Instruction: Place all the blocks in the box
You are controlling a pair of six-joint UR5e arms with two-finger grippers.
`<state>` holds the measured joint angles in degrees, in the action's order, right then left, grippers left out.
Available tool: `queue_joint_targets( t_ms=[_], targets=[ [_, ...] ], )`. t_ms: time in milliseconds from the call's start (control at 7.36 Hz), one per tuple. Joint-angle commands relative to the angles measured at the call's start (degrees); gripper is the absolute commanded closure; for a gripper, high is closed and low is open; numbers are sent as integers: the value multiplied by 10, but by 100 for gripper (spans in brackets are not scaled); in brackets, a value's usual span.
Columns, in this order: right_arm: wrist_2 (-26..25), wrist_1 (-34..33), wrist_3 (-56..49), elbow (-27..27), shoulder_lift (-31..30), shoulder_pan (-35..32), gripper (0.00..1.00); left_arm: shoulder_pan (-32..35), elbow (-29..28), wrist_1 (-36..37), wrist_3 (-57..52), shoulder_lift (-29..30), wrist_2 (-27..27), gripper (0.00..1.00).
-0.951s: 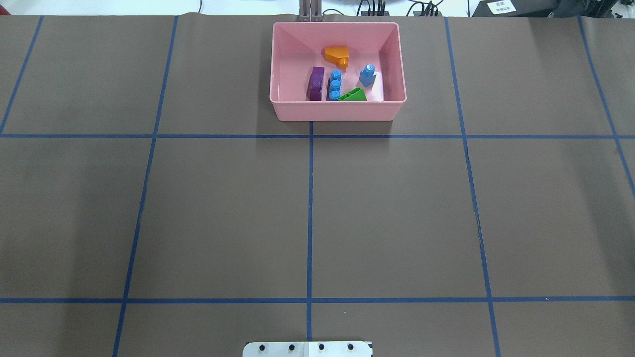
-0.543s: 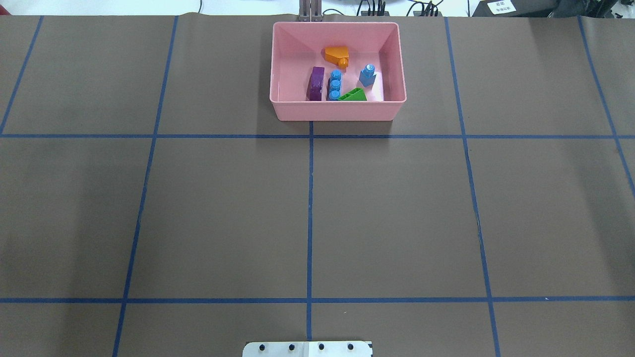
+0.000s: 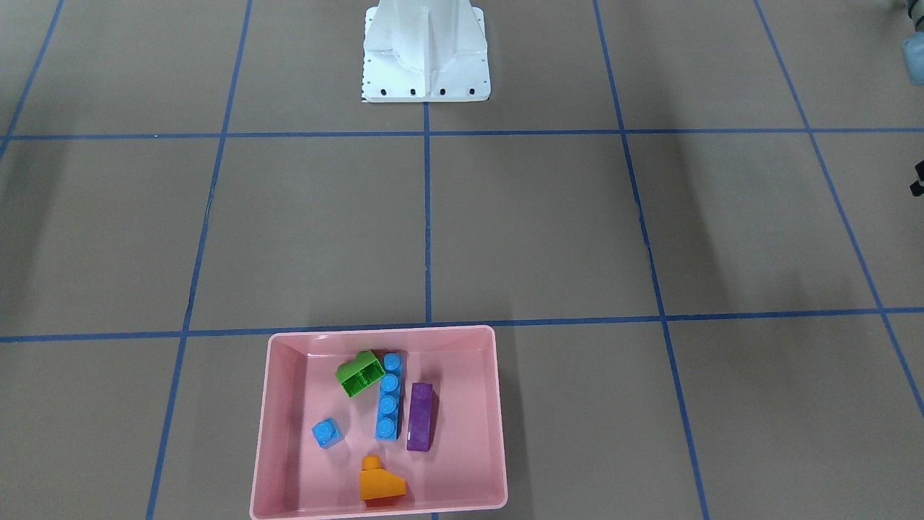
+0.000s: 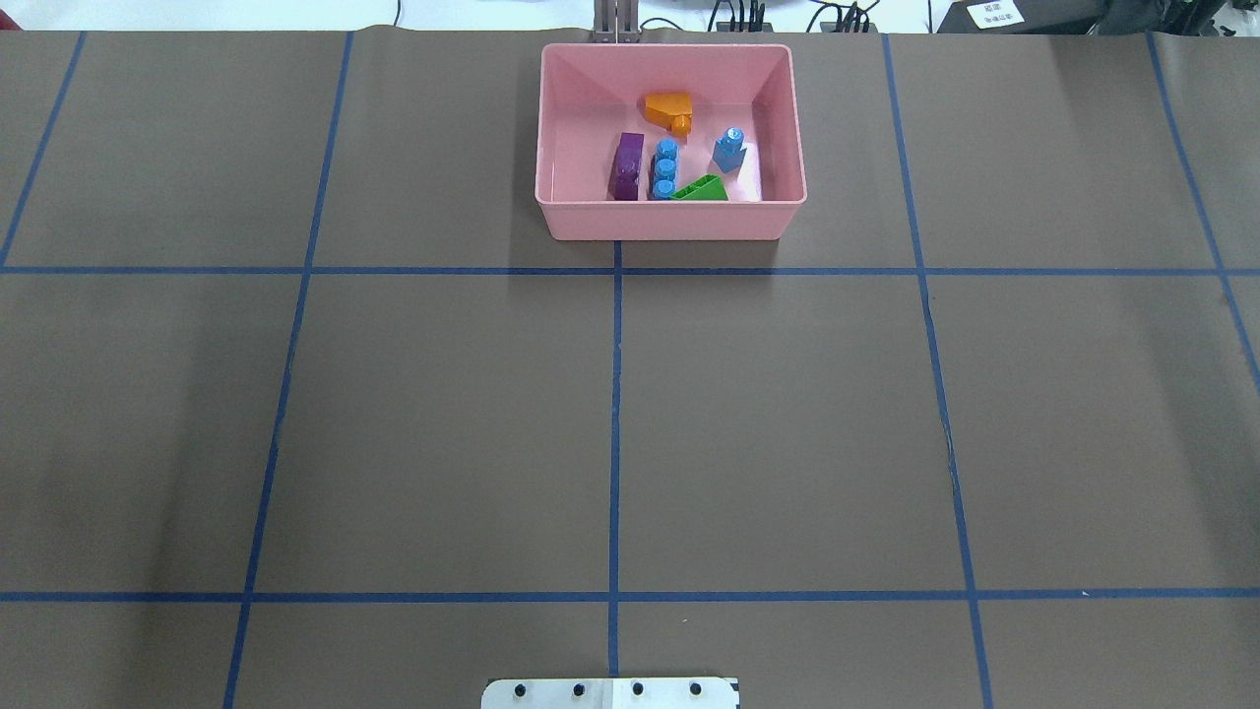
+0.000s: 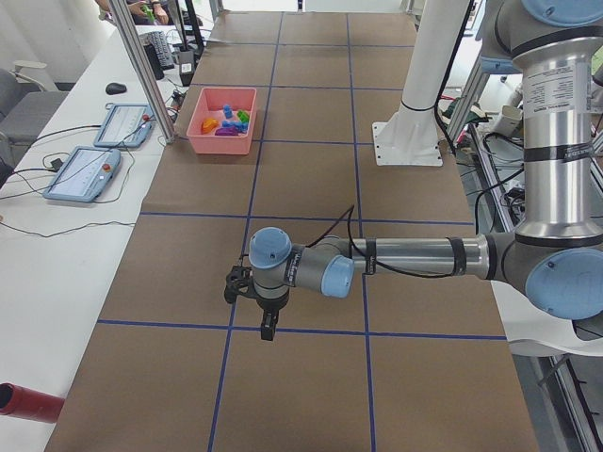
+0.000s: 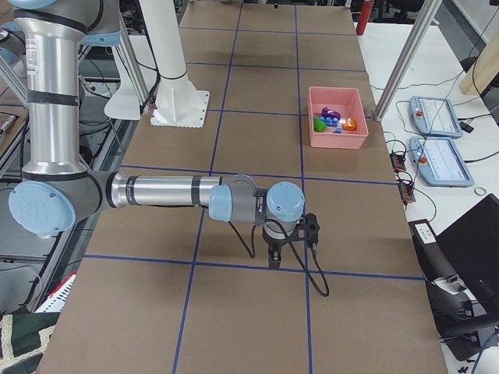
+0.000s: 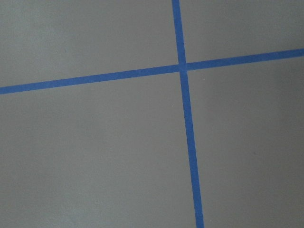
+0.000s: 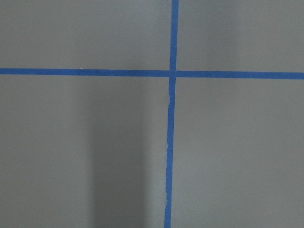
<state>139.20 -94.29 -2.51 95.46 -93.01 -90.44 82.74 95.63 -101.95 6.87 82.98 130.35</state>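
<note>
From my station, both arms stand in the same pose: upper link upright, forearm stretched level over the table, wrist bent so the tool points straight down near a crossing of tape lines. The left gripper (image 5: 267,328) hangs well above the surface and well away from the box; so does the right gripper (image 6: 272,259). I see each only from a side camera, so I cannot tell whether their fingers are apart or together. Both wrist cameras show only bare mat and tape.

The pink plastic box (image 4: 669,223), smooth-walled with rounded corners, sits at the far edge of the table. All five glossy studded bricks lie inside it: the orange sloped brick (image 4: 668,105) toward the far wall, the long purple brick (image 4: 626,165) just beside the long blue four-stud brick (image 4: 665,169), the green brick (image 4: 701,189) tilted against the near wall, and the small blue single-stud brick (image 4: 729,150) apart on the right.

The table is covered in a matte brown mat (image 4: 787,433) gridded with blue tape (image 4: 615,433). The white metal base (image 3: 426,61) is bolted at the robot's side. Two control pendants (image 5: 83,172) lie on a white bench beside the table.
</note>
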Motion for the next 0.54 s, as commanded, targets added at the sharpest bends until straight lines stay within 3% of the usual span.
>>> queue_joint_targets(
  t_ms=[0,408],
  targets=[
    [3,0,0,1,2,0,0,7,72,84,-14,-10,4,0],
    [4,0,0,-1,2,0,0,51,69,121,-68,-12,12,0]
  ],
)
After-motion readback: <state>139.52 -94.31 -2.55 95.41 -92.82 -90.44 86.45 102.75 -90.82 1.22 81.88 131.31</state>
